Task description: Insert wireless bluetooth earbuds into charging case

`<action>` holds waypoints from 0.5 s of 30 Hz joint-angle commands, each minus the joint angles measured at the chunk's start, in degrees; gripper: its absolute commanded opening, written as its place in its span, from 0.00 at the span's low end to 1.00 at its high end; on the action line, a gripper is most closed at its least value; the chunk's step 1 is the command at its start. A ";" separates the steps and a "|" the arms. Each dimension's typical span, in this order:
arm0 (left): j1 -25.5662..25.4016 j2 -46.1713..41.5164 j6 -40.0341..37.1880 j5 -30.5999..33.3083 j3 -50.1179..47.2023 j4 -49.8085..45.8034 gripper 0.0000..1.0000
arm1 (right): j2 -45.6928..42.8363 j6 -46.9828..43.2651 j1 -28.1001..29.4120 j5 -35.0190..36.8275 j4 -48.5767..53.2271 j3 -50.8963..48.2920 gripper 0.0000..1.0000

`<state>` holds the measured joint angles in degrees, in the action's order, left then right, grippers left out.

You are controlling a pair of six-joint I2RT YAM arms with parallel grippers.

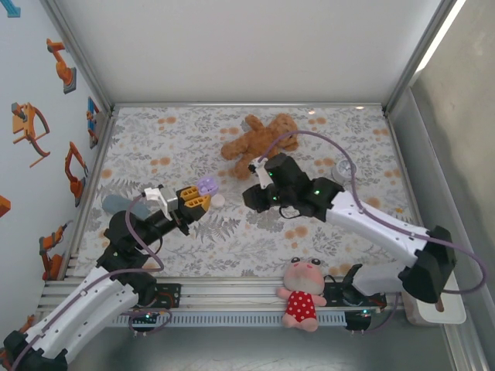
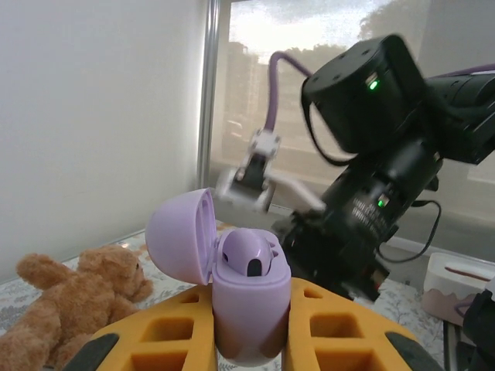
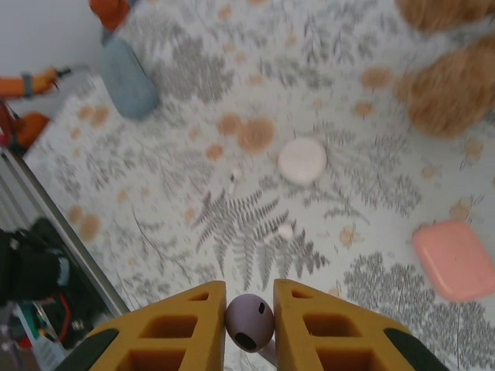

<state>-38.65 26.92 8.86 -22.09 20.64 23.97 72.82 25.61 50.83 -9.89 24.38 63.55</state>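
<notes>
White walls (image 1: 232, 46), fern-print tabletop (image 1: 158, 143), left pincer (image 1: 199, 195) clamped on case (image 2: 249, 305), right pincer (image 3: 249, 305) on earbud (image 3: 249, 322)

Stem of the pale purple bud-shaped earbud (image 3: 250, 321) cut off at the bottom edge; brown plush teddy bear (image 3: 452, 93) cropped at upper right.

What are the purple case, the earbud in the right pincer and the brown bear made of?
By look: purple case, likely moulded plastic, smooth satin, soft highlights; earbud, similar plastic, slight gloss, dark port; brown bear, plush fabric, fuzzy pile.
</notes>
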 commanded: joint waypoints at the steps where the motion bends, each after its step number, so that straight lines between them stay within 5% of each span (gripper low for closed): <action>1: -0.11 1.62 1.08 -0.68 0.24 6.38 0.03 | -4.43 2.03 -0.62 2.51 -6.17 0.04 0.22; 7: -0.14 5.29 -0.11 -0.93 1.77 9.44 0.02 | -9.28 4.07 -0.60 2.47 -15.84 0.98 0.22; 15: -0.19 10.78 -0.38 -3.45 4.51 13.61 0.02 | -8.74 10.20 -0.36 -6.63 -27.78 4.25 0.21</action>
<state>-38.65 36.60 8.91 -23.29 22.37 32.75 63.75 32.75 50.33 -12.58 3.38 64.53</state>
